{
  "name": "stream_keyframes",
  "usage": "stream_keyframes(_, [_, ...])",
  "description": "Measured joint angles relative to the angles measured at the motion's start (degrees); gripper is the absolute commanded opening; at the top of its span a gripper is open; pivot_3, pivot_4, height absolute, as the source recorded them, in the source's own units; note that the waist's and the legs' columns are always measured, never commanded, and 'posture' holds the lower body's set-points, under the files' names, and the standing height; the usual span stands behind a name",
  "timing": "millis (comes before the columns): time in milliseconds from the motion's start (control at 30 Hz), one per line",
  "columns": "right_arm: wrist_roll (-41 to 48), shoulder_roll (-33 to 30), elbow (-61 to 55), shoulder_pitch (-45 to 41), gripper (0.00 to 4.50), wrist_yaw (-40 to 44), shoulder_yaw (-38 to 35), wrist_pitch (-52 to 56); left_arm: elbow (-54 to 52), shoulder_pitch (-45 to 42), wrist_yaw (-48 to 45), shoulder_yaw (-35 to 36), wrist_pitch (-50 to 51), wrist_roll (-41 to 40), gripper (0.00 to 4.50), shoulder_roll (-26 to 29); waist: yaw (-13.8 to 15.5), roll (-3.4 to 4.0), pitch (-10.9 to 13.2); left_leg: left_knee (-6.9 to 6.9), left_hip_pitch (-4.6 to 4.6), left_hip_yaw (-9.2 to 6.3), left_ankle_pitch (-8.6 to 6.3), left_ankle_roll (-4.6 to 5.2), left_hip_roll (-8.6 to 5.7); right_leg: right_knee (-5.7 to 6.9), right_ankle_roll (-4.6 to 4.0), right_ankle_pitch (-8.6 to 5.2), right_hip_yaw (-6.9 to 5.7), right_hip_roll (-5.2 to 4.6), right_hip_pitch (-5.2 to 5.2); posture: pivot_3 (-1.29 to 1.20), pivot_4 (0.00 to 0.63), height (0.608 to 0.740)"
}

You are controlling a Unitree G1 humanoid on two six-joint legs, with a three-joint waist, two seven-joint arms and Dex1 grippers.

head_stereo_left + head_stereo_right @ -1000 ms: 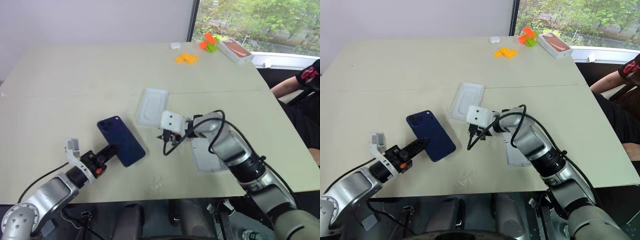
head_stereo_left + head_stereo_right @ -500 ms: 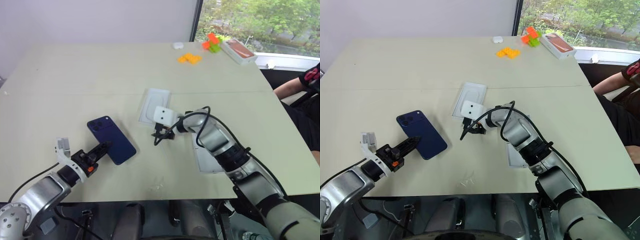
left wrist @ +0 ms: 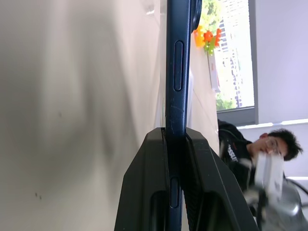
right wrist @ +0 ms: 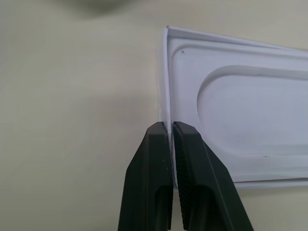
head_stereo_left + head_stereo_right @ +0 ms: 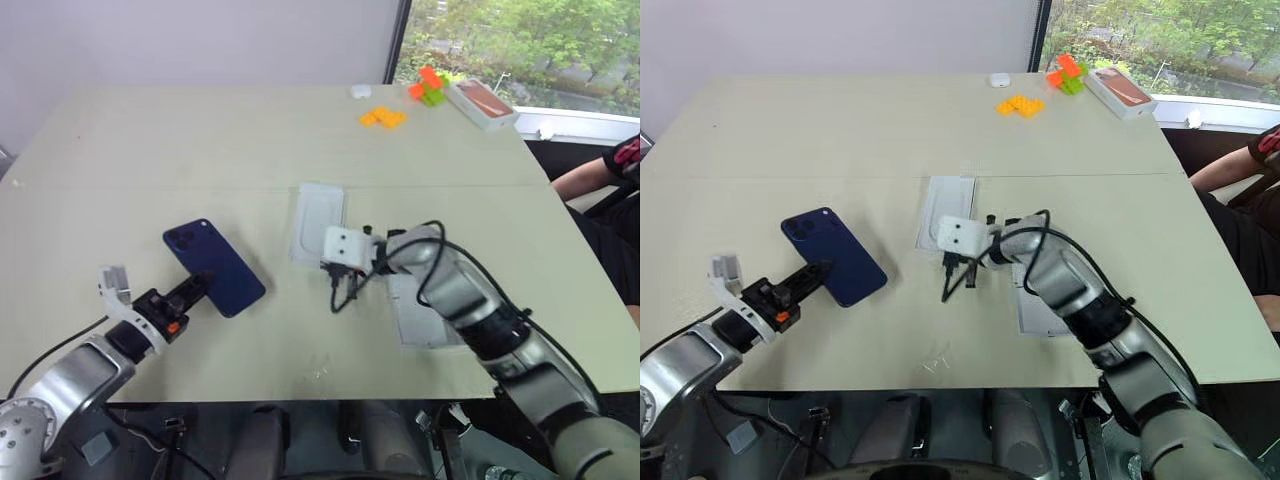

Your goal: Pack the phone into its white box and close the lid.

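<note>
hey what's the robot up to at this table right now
The left pincer is shut on the phone, holding it by one long side above the table. The right pincer has closed on the rim of a thin white insert lying flat mid-table. Nothing is packed yet.

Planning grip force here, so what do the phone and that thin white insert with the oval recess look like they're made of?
The phone, shut in the left tool, looks like glossy glass on the back with a smooth, likely metal edge: it reflects light and has inset side buttons. The thin white insert, its rim pinched by the right tool, looks like matte moulded paper pulp or thin plastic.
</note>
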Motion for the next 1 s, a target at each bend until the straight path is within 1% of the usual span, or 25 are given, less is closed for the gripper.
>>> stream_keyframes(100, [2.84,-4.74,-9.62,4.91,0.09,3.41,-0.75,1.43,0.21,-1.11,-0.21,0.28,0.44,-0.01,0.00,0.47,0.00,0.00,0.00,0.00,0.02,0.00,0.00,0.00,0.00,0.01,0.01,-0.01,0.00,0.00,0.01,0.00,0.150,0.740])
stream_keyframes(200, [4.93,-7.39,-18.05,9.64,0.09,4.06,-1.83,5.36,0.10,-2.76,-0.22,-0.48,1.37,-0.02,0.00,0.40,-0.02,-0.03,-0.01,0.04,0.06,0.01,0.00,0.00,0.02,0.03,0.02,-0.02,0.00,0.04,0.03,0.00,0.150,0.740])
stream_keyframes(333, [7.13,-8.04,-22.75,12.18,0.09,3.12,-2.50,10.37,-0.35,-4.62,-0.17,-3.39,2.64,-0.02,0.00,-0.56,-0.06,-0.04,-0.01,0.16,0.10,0.02,0.00,-0.01,0.02,0.10,0.15,-0.10,-0.01,0.05,0.08,0.00,0.150,0.740])
stream_keyframes(433, [8.61,-9.12,-24.22,13.15,0.09,2.89,-3.14,11.26,-0.62,-6.29,0.17,-6.41,4.10,-0.02,0.00,-0.90,0.04,-0.04,-0.01,0.29,0.08,0.02,0.00,0.00,0.02,0.13,0.16,-0.11,-0.05,0.08,0.12,0.00,0.150,0.740])
stream_keyframes(533, [9.89,-9.32,-24.87,13.21,0.09,2.65,-3.14,12.12,-0.59,-7.76,0.43,-7.73,5.43,-0.01,0.00,-0.85,-0.03,-0.04,-0.01,0.34,0.06,0.01,0.00,0.00,0.03,0.15,0.15,-0.10,-0.04,0.08,0.13,0.00,0.150,0.740])
stream_keyframes(633, [11.28,-9.43,-25.03,13.25,1.09,2.58,-3.14,12.82,-0.51,-8.92,0.54,-8.94,6.67,-0.02,0.00,-0.45,-0.03,-0.04,-0.01,0.34,0.06,0.01,0.00,0.00,0.02,0.15,0.07,-0.05,-0.04,0.08,0.13,0.00,0.150,0.740])
stream_keyframes(700, [12.16,-9.81,-25.36,13.33,2.15,2.30,-3.24,12.48,0.00,-10.36,0.97,-10.45,7.92,-0.01,0.00,-0.38,0.04,-0.03,0.00,0.35,0.05,0.01,0.00,0.00,0.01,0.15,-0.03,0.01,-0.04,0.07,0.13,0.00,0.150,0.740])
stream_keyframes(733, [12.33,-10.02,-25.46,13.32,2.61,2.08,-3.52,12.22,0.08,-11.02,1.12,-11.20,8.31,0.00,0.00,-0.42,0.09,-0.03,0.00,0.39,0.02,0.01,0.00,0.00,0.00,0.15,-0.03,0.01,-0.04,0.07,0.13,0.00,0.150,0.740])
stream_keyframes(900, [16.88,-13.23,-25.91,13.62,2.61,3.40,-9.19,11.23,0.97,-15.39,2.95,-15.26,10.72,-0.03,0.00,-0.80,0.20,-0.04,0.00,0.60,0.00,0.01,-0.01,0.02,-0.01,0.16,0.03,0.03,-0.04,0.03,0.25,0.00,0.150,0.740])
stream_keyframes(1000, [20.08,-14.12,-25.78,13.65,2.61,3.88,-13.38,11.16,3.61,-18.39,4.45,-17.37,12.19,0.00,0.00,-1.67,0.08,-0.06,0.00,0.65,0.05,0.02,-0.02,0.03,-0.01,0.16,0.10,0.02,-0.04,0.05,0.32,0.00,0.150,0.740])
